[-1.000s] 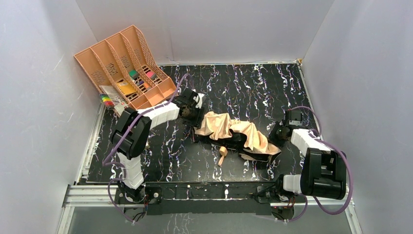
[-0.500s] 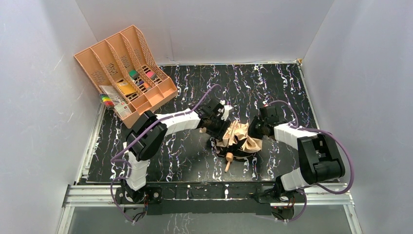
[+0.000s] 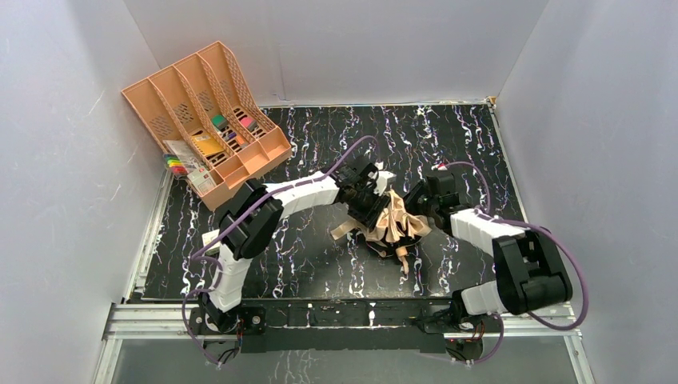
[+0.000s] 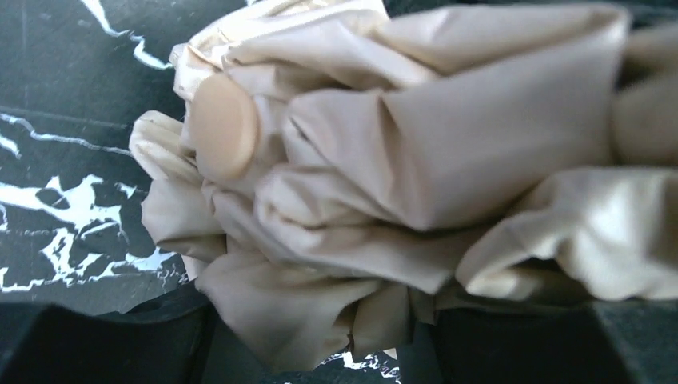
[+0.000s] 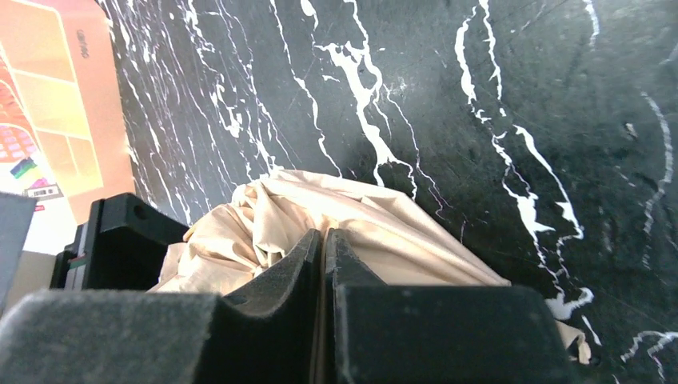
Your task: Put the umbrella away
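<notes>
Change vs 1 s ago: umbrella (image 3: 392, 224) canopy lay spread in a long drape across mid-right of the table (image 3: 456, 136); it is now gathered into one tight, pleated bunch at mid table, a bit right of centre. Short tan handle (image 3: 404, 261) pokes out on the near side of the bunch; earlier it sat further left. Both arms have closed in. L arm was folded back w/ its wrist near the peach tray (image 3: 172, 96); it has since stretched out to the right. R arm was tucked by the right wall and has swung left.

Pose now: L arm runs long and low from its base, up and right across the table. The left gripper (image 3: 369, 200) is on the far-left side of the bunch. R arm is bent at the elbow, forearm aimed far-left. The right gripper (image 3: 420, 210) is on the right side of the bunch. The two wrists face each other w/ the fabric between them.

Jaws:
- L: wrist cam shows fingers (image 4: 96, 352) set apart w/ crumpled beige fabric filling the gap, so the bunched canopy is loose between them, not grasped. A round tan cap (image 4: 225, 126) shows at upper left of the folds.
- R: wrist cam shows pads nearly together, a thin fold of fabric pinched between them, so it is clenched on the canopy.

Tray sits far-left, well apart from the umbrella.
</notes>
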